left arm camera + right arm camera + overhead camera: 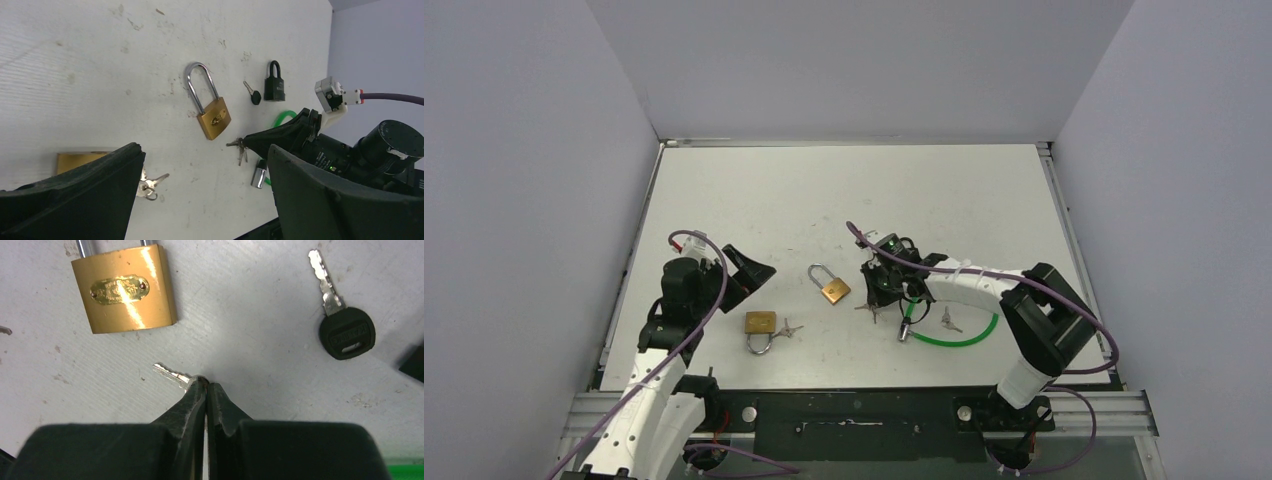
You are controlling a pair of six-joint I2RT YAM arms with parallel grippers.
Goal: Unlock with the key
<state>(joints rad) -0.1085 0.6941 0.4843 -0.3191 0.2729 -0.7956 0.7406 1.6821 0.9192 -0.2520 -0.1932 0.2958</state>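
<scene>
Brass-gold on the body of the long-shackle padlock [124, 290], with a shiny silver shackle and a darker gold oval plate. Same brass-gold on the second padlock [760, 322]. All black on the small padlock [274, 86]. Silver blade, black head on the loose key [345, 330]. Plain silver on the bare key [172, 374]. Bright green on the cable loop [284, 116]. Matt black on the right gripper [206, 385]. White with grey scuffs and specks across the table [824, 190]

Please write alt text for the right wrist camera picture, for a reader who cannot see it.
The right gripper, shut, pinches the head of a silver key on a white table; the blade points left. A brass padlock lies above to the left, and a black-headed key to the upper right.
</scene>
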